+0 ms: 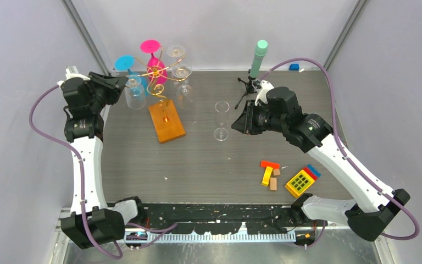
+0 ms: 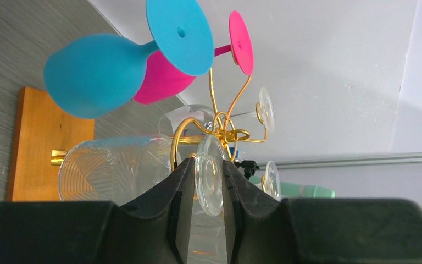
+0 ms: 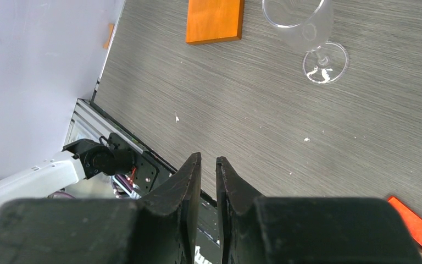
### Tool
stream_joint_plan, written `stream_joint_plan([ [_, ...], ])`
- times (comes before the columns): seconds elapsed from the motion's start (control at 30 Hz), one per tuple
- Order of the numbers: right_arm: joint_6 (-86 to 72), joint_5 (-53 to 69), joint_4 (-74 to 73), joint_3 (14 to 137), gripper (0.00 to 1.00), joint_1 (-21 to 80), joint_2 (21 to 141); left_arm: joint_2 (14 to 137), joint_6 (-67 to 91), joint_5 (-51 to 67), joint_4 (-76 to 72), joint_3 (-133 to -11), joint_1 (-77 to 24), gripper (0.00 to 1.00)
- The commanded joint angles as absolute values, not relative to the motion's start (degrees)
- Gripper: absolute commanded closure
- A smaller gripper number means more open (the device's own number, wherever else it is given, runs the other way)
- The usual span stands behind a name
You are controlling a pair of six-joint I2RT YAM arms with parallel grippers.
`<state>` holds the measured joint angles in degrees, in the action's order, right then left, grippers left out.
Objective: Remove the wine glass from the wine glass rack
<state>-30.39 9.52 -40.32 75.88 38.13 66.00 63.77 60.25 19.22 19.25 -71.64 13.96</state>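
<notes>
The gold wire wine glass rack (image 1: 159,82) stands on its orange wooden base (image 1: 166,121) at the back left. It carries a blue glass (image 2: 99,71), a pink glass (image 2: 159,80) and clear glasses, all hanging upside down. My left gripper (image 2: 209,181) is slightly open around the round foot of a clear wine glass (image 2: 115,165) at the rack's left arm (image 2: 178,140). My right gripper (image 3: 209,162) is shut and empty over the table. It is just right of another clear wine glass (image 1: 221,118) standing upright on the table, which also shows in the right wrist view (image 3: 307,27).
A black tripod with a mint-green cylinder (image 1: 259,55) stands at the back right. Coloured toy blocks (image 1: 269,173) and a yellow-green toy (image 1: 301,181) lie at the front right. A small blue block (image 1: 294,67) sits by the back wall. Grey walls close in both sides.
</notes>
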Motion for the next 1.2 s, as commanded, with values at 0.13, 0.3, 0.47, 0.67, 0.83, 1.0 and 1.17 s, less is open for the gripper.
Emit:
stream_joint_plan([
  [0.13,-31.05,8.96,-37.67,75.66,0.78,38.23,64.82,63.57,64.32,22.05,15.92,-68.72,13.97,0.72],
  [0.3,-31.03,8.97,-37.66,75.53,0.78,38.23,64.78,63.14,63.89,21.48,17.03,-68.12,14.01,0.83],
  [0.47,-31.19,9.14,-37.44,75.58,0.78,38.22,64.85,62.41,63.20,21.22,17.29,-68.75,14.22,1.00],
  [0.67,-31.29,9.21,-37.28,75.65,0.78,38.23,64.78,61.50,63.05,23.03,17.57,-71.18,14.24,1.00],
  [0.83,-31.46,9.32,-37.26,75.62,0.78,38.24,64.61,60.78,62.42,23.52,19.14,-73.75,14.31,1.00],
  [1.0,-31.72,9.23,-37.26,75.62,0.79,38.23,64.05,60.53,61.97,22.88,20.70,-75.50,14.30,1.00],
  [1.17,-31.90,9.23,-37.29,75.76,0.78,38.23,63.75,59.97,60.82,20.57,23.00,-76.37,14.41,1.00],
])
